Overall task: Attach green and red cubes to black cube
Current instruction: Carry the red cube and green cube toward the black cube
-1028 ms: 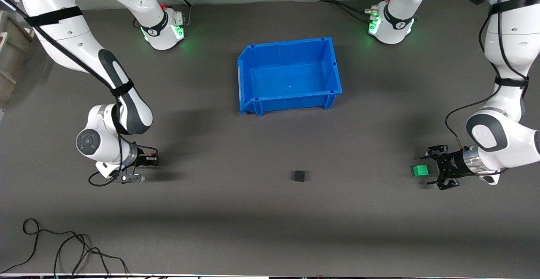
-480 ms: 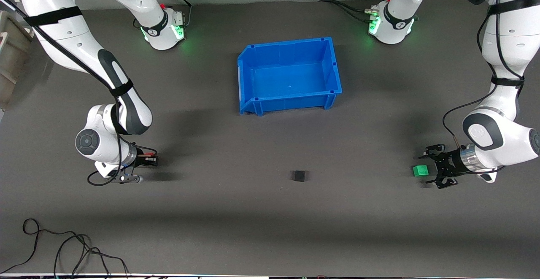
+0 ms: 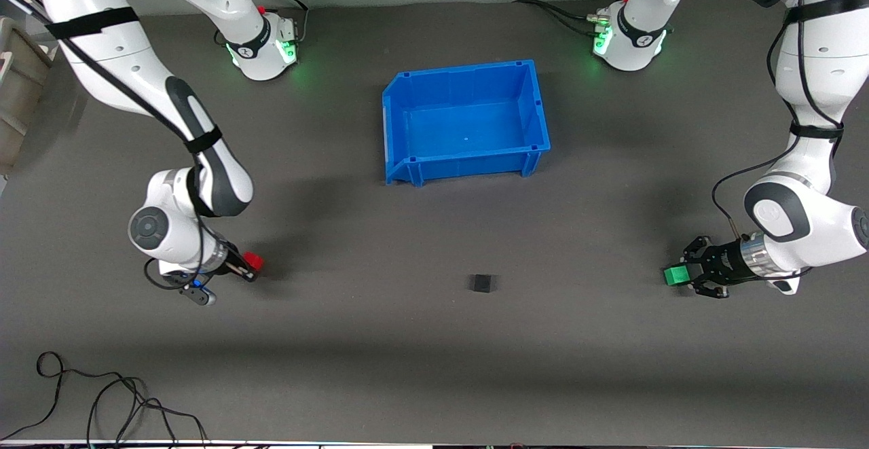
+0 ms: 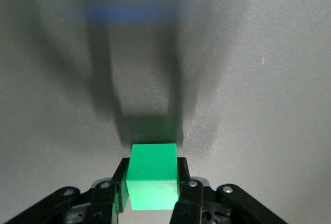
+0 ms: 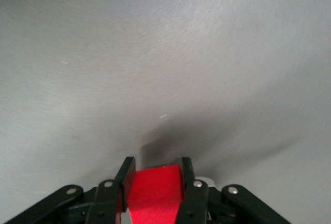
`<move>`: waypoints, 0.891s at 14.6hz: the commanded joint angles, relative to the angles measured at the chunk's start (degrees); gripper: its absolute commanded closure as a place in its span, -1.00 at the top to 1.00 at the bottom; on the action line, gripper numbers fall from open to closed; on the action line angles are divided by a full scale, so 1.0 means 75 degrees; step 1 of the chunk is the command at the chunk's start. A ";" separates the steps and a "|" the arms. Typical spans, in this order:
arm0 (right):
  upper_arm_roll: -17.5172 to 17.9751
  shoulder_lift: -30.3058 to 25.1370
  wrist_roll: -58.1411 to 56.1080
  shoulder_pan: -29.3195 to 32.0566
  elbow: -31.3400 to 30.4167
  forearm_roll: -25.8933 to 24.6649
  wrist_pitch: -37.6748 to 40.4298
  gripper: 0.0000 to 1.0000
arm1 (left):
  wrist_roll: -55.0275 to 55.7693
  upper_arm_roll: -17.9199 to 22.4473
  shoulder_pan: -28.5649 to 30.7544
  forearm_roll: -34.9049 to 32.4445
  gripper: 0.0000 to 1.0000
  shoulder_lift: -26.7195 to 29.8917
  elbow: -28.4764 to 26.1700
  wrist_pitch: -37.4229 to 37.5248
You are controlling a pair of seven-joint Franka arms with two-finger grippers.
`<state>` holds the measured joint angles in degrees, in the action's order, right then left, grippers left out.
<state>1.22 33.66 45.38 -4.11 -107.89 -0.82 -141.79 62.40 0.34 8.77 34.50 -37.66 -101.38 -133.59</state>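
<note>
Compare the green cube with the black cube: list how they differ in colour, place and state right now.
1. Colour: the green cube is bright green; the black cube is matte black.
2. State: the green cube is clamped in the left tool; the black cube lies free, untouched.
3. Place: the green cube is at the left arm's end of the table; the black cube sits mid-table.
Both look alike in size and shape.

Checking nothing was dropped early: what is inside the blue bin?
Nothing: the blue bin shows only its bare floor. The red cube, green cube and black cube are all outside it.
</note>
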 commanded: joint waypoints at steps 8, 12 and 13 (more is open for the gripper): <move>-0.0022 0.1159 0.4584 -0.1231 0.2604 0.2523 0.1316 -1.00 | 0.0713 -0.0467 -0.0699 0.0112 -1.00 0.0604 0.0873 0.1278; -0.0022 0.1920 0.6589 -0.1841 0.3718 0.2511 0.1304 -1.00 | 0.1382 -0.0456 -0.1823 0.0123 -1.00 0.0534 0.0932 0.0540; -0.0022 0.2073 0.6965 -0.2028 0.3941 0.2500 0.1304 -1.00 | 0.1441 -0.0467 -0.2069 0.0123 -1.00 0.0522 0.0943 0.0365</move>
<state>1.60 44.74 91.75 -17.13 -85.08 16.91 -133.12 71.29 -4.04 -3.33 34.83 -33.22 -95.26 -129.03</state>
